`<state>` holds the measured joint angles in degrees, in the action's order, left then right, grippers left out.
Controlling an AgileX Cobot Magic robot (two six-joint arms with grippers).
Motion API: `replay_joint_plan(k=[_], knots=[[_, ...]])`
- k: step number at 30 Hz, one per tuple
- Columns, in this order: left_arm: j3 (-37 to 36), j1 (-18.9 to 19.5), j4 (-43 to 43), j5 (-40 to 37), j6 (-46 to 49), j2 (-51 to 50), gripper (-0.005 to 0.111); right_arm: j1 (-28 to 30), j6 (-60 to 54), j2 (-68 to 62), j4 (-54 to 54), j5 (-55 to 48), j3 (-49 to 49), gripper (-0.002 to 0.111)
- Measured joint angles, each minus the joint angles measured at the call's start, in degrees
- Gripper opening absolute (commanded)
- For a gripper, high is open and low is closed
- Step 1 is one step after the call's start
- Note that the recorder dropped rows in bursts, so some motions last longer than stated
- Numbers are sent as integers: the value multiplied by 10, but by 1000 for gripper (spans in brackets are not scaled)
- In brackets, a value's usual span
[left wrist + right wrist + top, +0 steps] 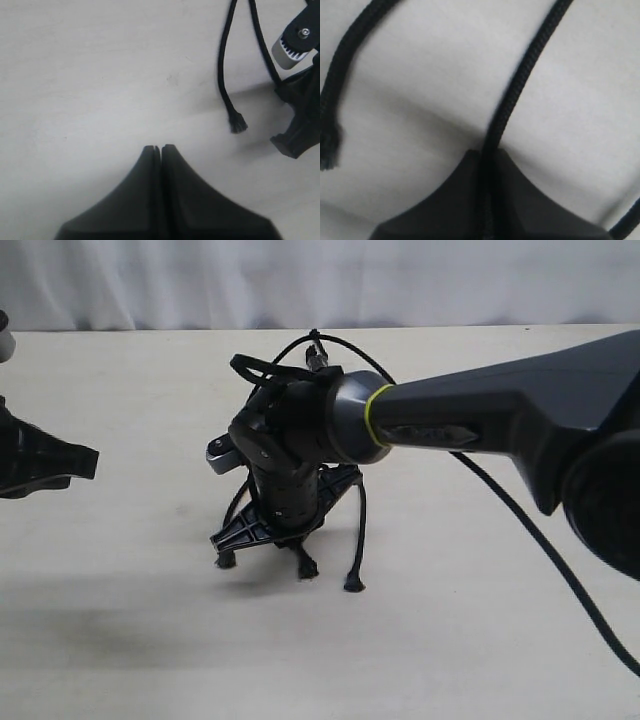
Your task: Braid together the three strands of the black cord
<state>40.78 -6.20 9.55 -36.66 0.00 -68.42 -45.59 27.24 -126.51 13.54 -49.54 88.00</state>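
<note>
strand ends: the three strands [354, 582] splay out lower centre of the exterior frame, tails loose
right gripper [487, 155]: mid-frame, pinched tight on one strand
black cord [361, 502]: centre frame, knotted top in view
left gripper [161, 149]: left edge, jaws together, empty
step: looks like an early crossover
next: probably carry the held strand over its neighbour without dragging the others

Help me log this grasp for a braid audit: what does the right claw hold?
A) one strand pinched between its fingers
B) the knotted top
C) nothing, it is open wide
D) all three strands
A: one strand runs into the shut right claw; a second strand lies loose beside.
</note>
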Motion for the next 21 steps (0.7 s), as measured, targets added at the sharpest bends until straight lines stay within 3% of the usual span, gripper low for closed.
replay_joint_plan(k=[6,9,13,21], knots=[[0,0,0,0,0,0,0,10,-25,13,-12,-24,0,4],[0,0,0,-1,0,0,0,33,-91,47,-53,-54,0,4],[0,0,0,-11,0,0,0,98,-156,94,-111,-85,2,4],[0,0,11,-34,0,0,0,204,-195,93,-124,-119,2,4]])
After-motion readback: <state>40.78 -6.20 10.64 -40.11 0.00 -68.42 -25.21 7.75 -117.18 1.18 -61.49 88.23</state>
